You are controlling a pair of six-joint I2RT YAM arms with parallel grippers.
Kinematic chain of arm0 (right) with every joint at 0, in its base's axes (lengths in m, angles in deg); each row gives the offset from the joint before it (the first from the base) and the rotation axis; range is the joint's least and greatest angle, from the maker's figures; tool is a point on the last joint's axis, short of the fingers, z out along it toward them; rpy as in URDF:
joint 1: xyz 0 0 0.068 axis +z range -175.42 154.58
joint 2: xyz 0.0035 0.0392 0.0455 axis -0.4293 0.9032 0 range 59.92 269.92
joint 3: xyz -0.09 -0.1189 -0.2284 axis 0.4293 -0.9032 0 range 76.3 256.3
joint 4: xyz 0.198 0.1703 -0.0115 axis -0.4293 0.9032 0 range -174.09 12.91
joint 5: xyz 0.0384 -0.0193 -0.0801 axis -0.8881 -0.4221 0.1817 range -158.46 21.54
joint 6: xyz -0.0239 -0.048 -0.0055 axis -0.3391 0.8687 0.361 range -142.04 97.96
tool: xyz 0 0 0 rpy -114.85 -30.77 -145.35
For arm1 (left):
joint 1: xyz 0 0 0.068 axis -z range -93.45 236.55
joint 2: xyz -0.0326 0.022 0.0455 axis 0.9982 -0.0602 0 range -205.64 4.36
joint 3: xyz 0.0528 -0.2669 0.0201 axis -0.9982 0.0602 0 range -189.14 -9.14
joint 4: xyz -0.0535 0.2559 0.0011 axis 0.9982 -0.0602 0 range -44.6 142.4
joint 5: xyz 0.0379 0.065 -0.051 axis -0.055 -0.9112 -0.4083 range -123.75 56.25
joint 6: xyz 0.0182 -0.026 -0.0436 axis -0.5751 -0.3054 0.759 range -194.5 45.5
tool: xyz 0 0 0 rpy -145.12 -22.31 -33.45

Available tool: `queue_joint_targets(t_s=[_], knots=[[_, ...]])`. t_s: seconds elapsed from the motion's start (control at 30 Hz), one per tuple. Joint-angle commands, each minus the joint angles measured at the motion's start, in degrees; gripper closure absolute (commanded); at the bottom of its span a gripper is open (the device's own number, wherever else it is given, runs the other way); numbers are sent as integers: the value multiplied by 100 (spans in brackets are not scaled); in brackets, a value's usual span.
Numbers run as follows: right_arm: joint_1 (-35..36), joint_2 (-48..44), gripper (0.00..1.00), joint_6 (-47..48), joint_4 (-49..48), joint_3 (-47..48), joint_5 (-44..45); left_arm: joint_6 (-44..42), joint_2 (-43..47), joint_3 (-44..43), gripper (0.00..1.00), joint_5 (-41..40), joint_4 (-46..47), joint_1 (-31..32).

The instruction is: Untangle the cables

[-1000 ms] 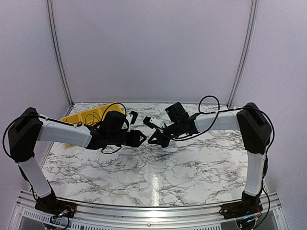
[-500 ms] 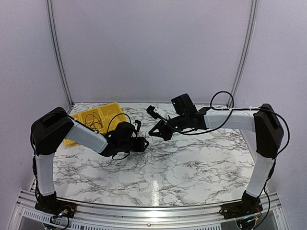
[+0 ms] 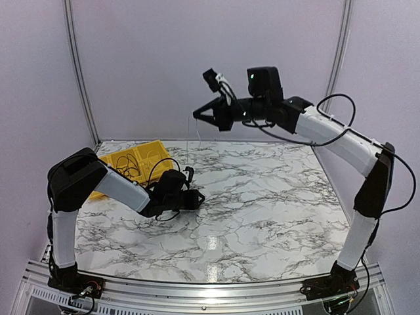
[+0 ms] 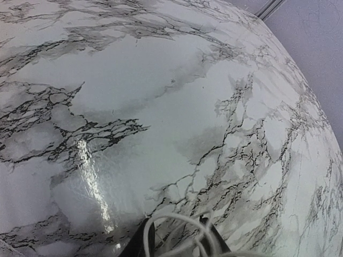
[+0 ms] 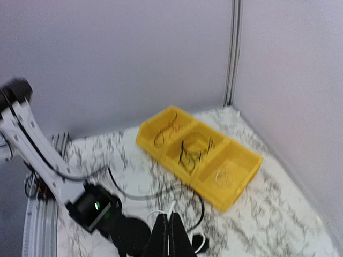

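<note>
step in hand: drawing one pale cable [image 4: 182, 217] out of its tangle. the right gripper [image 3: 199, 113] stands high above the table [image 3: 275, 210] with jaws closed. a thin pale strand appears to hang from it toward the left gripper [image 3: 195, 197]. the left gripper sits low on the table, fingers narrowly apart around the pale loops; whether they clamp cannot be told. more cables [image 5: 190, 150] lie in the tray [image 3: 152, 146]. next move, by judgement: anchor the loops firmly, then draw the strand free without jerking.
</note>
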Motion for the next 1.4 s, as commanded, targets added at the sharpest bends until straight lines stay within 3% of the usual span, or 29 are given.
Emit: queue_joint_targets(t_s=[0.0,0.07,0.13,0.33,0.47,0.67,0.83,1.03,1.2,1.37], knots=[[-23,160,100,-701,296,2365,-153,67,-209,62,71,-19,-10,27],[-85,403,100,-1043,339,3269,-159,69,-216,88,72,10,-8,37],[-92,417,100,-1072,205,3507,-106,57,-232,103,72,36,-6,41],[-131,-17,100,-834,-20,2404,-37,-55,26,209,70,36,-5,58],[-221,-248,100,-569,-15,1644,-17,-349,790,425,58,-65,18,47],[-383,-548,100,-129,-9,682,-28,-427,1973,826,49,-213,-50,46],[-392,-780,100,314,11,-20,77,-509,2827,969,44,-834,-864,-9],[-400,-901,100,541,51,-389,175,-1111,3502,792,42,-835,-1934,-96],[-397,-945,100,677,132,-553,95,-2073,3677,92,42,-716,-2818,-127],[-379,-1030,100,713,138,-724,58,-2182,3535,-565,41,-276,-3695,-270]])
